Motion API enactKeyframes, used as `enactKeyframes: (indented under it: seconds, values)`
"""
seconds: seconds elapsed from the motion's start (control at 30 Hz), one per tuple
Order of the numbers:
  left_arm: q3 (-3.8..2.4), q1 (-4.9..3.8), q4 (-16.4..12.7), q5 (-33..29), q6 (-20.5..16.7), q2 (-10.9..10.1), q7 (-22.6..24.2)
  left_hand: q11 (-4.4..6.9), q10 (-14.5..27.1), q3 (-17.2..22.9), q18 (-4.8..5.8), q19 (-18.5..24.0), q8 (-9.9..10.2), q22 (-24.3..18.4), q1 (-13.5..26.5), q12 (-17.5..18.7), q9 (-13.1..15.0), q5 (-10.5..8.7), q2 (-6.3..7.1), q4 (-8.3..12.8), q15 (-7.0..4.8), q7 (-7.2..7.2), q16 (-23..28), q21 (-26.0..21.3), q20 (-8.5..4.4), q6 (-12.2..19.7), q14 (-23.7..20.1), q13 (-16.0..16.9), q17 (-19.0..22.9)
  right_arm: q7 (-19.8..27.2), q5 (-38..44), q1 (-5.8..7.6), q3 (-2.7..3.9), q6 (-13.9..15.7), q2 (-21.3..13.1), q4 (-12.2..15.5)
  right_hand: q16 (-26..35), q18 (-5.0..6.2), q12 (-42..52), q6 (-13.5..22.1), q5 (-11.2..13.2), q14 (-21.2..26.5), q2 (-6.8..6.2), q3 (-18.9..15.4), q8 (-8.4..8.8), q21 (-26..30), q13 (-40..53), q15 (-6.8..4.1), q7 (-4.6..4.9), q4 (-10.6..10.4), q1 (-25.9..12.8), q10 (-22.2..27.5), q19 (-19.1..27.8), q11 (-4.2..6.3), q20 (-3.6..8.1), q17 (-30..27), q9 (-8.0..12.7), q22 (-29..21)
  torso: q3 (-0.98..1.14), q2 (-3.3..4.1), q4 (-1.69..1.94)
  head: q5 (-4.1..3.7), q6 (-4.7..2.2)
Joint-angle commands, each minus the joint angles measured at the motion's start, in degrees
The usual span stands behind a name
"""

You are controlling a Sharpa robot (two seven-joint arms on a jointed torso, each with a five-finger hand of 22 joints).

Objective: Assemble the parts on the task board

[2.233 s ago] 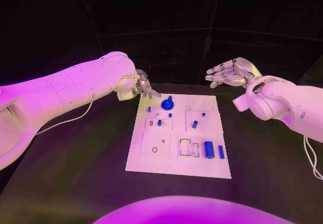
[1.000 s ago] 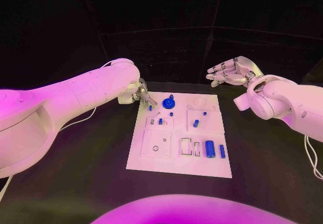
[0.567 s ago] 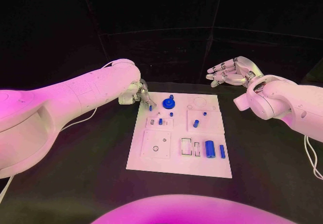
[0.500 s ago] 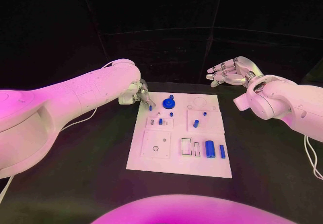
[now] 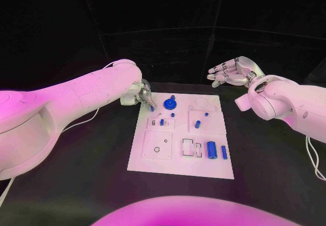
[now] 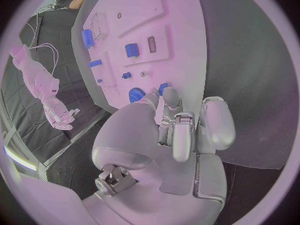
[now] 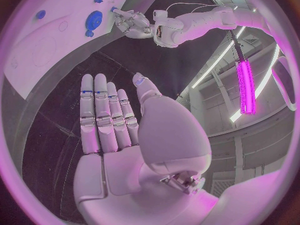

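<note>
Since earlier: you are seeing the left arm swung further in over the table than at the start, its hand now lower at the board's far left corner; the right hand is staying where it was, and the parts have not shifted.
Left hand: you are looking at the left hand (image 5: 141, 96) tipped down at the far left corner of the task board (image 5: 155, 165), fingers curled in together; in the left wrist view (image 6: 178, 130) a blue tip is showing just past the fingertips, and you cannot tell whether the hand is pinching it or only hovering over it.
Right hand: the right hand (image 5: 231, 72) is hanging above the table beyond the board's far right corner, palm flat, fingers straight and slightly apart, holding nothing; the right wrist view (image 7: 119, 130) is showing it the same way.
Task board: a flat, matte white rectangular plate lying in the middle of the black table (image 5: 75, 174), with shallow square and round recesses cut into it.
Round part: a blue disc with a toothed rim (image 5: 170, 104) is sitting near the far edge, just beside the left hand.
Cylinder part: a smooth blue cylinder (image 5: 211, 150) is lying near the board's near right side, with a thinner blue bar (image 5: 224, 151) just beside it.
Small parts: short blue pegs (image 5: 197, 124) are standing or lying in the middle recesses, too small to describe further.
Arms: both are wearing smooth, glossy white shells; the hands are mostly whitish shells too, with jointed segments.
</note>
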State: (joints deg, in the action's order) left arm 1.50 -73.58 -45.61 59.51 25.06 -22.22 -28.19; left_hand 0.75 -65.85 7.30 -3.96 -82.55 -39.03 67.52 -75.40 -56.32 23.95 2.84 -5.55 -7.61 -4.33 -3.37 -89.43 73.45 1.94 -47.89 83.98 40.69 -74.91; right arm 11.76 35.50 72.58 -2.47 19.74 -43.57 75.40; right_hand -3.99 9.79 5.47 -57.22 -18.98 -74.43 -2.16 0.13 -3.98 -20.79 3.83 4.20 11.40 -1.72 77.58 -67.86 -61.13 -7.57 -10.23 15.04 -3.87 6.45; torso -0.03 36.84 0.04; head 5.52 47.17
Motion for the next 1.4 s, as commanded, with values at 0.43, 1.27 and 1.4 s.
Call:
enactKeyframes:
  seconds: [0.43,1.27,1.4]
  values:
    - [0.02,0.05,-0.7,-0.8,-2.2,-1.1,4.0,-0.23,-1.0,35.1,-0.93,0.0,-3.6,-0.1,9.2,0.7,1.3,7.32,9.31,8.4,0.03,-0.61,0.1,-1.1,-0.07,1.3,5.7,-2.2,-13.8,0.6,-0.2,0.12,0.04,0.0,-0.1,0.1,0.2,0.73,0.0,0.4,-0.3,0.3,0.18,0.0,0.12,0.2,-0.1,0.03,0.1,0.3,0.1,0.5,-0.3,0.03,-0.13,-0.1,0.0,-0.1,0.01,0.01,0.05,0.05,-0.06]
    - [1.47,0.01,-15.2,-4.0,-10.9,-10.6,5.3,1.15,-8.7,33.8,-0.56,-0.8,-2.7,2.1,12.8,-5.2,0.2,28.46,13.75,13.1,-0.9,0.83,-0.6,0.3,-0.92,-4.7,6.0,6.6,-15.1,0.6,-0.2,0.12,0.04,0.1,-0.7,0.3,0.2,0.72,0.1,0.4,-0.3,0.3,0.2,0.0,0.11,0.3,-0.1,0.03,0.12,0.4,0.1,0.5,-0.4,0.02,-0.12,-0.1,0.0,-0.1,0.03,-0.08,0.08,0.53,0.07]
    - [2.92,0.03,-17.9,-3.9,-12.9,-12.0,4.8,1.26,-9.2,33.5,-0.46,-1.0,-2.5,2.6,12.6,-5.5,0.1,29.48,13.93,13.4,-0.97,0.93,-0.6,0.7,-0.98,-5.3,6.0,7.2,-15.1,0.6,-0.2,0.12,0.04,0.1,-0.7,0.4,0.2,0.72,0.1,0.4,-0.3,0.3,0.2,0.0,0.11,0.3,-0.1,0.03,0.12,0.4,0.1,0.5,-0.4,0.02,-0.12,-0.1,0.0,-0.1,-0.02,-0.06,0.01,0.73,0.16]
